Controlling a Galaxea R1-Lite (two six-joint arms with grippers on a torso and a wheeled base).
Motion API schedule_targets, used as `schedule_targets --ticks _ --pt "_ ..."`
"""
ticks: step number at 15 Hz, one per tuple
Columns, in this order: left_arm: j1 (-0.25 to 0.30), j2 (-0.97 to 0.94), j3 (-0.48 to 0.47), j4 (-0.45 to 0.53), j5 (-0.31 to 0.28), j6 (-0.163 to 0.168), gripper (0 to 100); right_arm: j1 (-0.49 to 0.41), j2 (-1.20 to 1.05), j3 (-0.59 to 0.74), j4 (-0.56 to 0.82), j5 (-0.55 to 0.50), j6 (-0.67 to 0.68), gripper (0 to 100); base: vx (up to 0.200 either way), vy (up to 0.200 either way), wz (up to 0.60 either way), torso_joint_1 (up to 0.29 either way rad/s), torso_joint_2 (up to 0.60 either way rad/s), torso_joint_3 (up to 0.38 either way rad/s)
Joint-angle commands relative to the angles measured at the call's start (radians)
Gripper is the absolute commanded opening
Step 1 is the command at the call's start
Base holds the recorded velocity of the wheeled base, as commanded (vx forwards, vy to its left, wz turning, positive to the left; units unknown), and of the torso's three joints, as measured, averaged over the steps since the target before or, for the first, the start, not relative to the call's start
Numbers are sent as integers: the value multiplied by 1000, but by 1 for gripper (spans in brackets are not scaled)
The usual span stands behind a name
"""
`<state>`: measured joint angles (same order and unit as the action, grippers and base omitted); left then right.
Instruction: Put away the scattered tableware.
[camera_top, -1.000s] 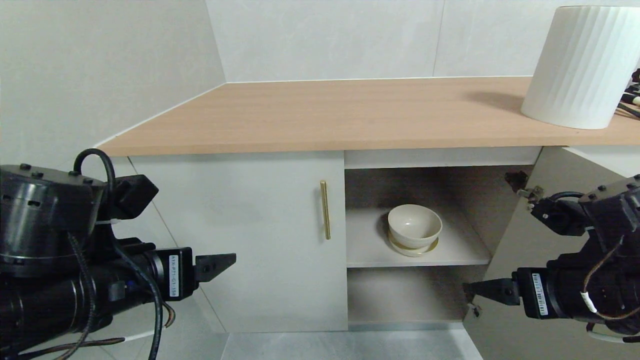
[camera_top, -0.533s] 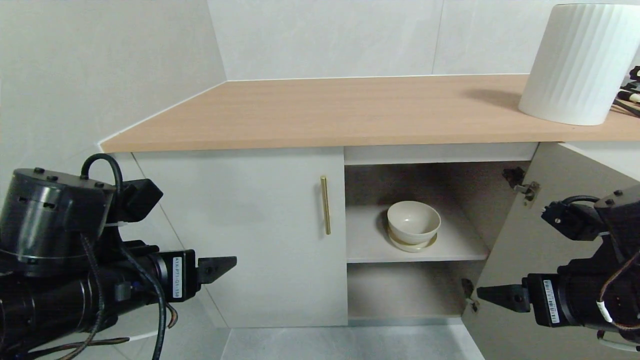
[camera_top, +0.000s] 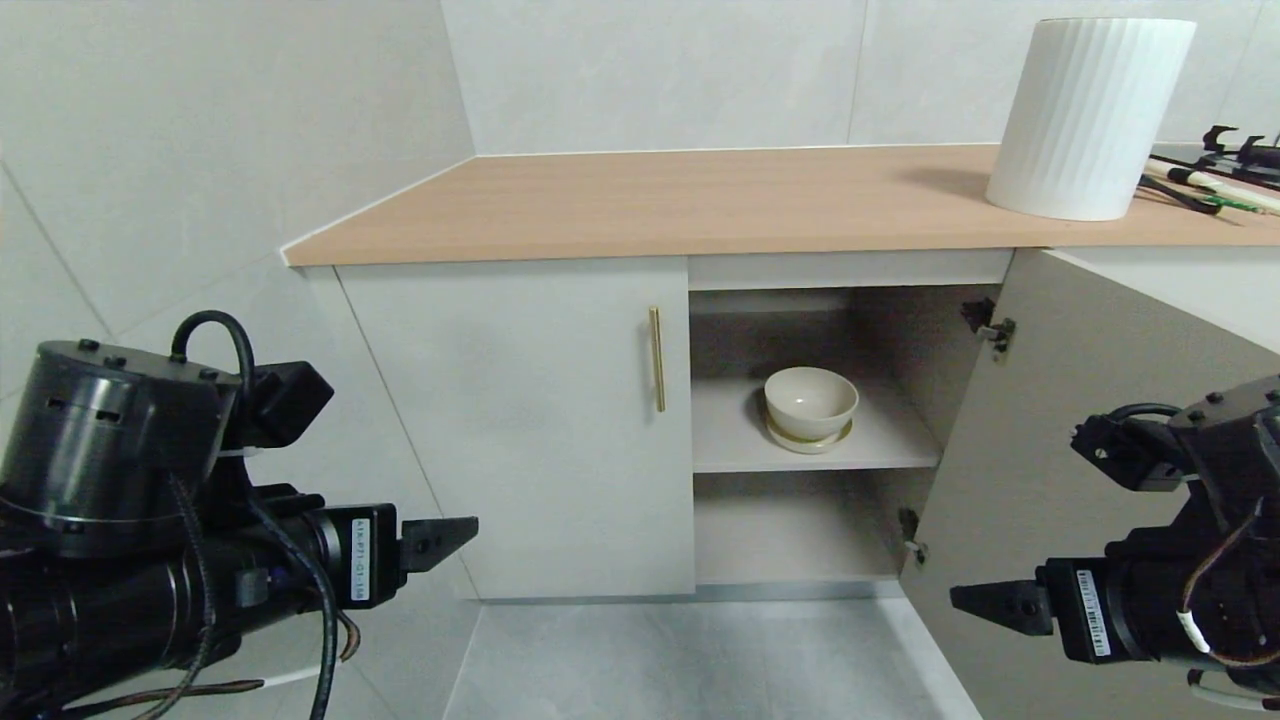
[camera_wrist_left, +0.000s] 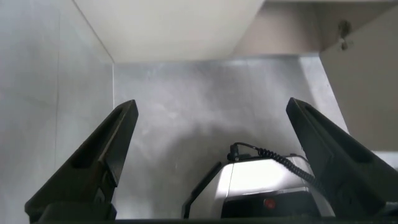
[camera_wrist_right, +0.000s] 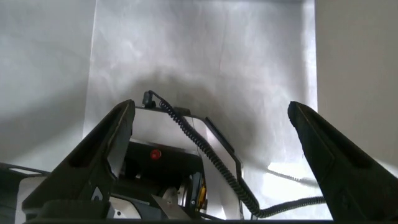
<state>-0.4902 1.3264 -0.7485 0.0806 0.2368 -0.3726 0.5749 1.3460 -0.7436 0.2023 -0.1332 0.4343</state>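
Note:
A cream bowl (camera_top: 811, 400) sits on a small plate (camera_top: 808, 439) on the middle shelf (camera_top: 730, 440) of the open cabinet. My left gripper (camera_top: 440, 540) hangs low in front of the shut left door, open with nothing between its fingers (camera_wrist_left: 93, 168). My right gripper (camera_top: 985, 605) is low beside the swung-out right door (camera_top: 1040, 420), also open and empty, its fingers (camera_wrist_right: 329, 162) spread wide over the floor. Both grippers are well short of the bowl.
A wooden countertop (camera_top: 700, 200) tops the cabinet, with a tall white ribbed cylinder (camera_top: 1085, 115) at its right and several utensils (camera_top: 1205, 180) behind it. The left door has a brass handle (camera_top: 656, 358). The lower shelf (camera_top: 790, 530) is bare. Grey floor lies in front.
The whole head view has shifted: the cabinet looks smaller and farther, so the camera has backed away. Both grippers hold the same open pose.

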Motion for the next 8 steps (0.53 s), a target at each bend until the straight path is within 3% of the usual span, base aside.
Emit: schedule_targets --ticks 1,8 --pt "-1 1 0 1 -1 0 100 0 12 1 0 0 0 100 -200 0 0 2 7 7" --pt "-7 5 1 1 1 0 100 2 15 4 2 0 -2 100 -200 0 0 4 5 4"
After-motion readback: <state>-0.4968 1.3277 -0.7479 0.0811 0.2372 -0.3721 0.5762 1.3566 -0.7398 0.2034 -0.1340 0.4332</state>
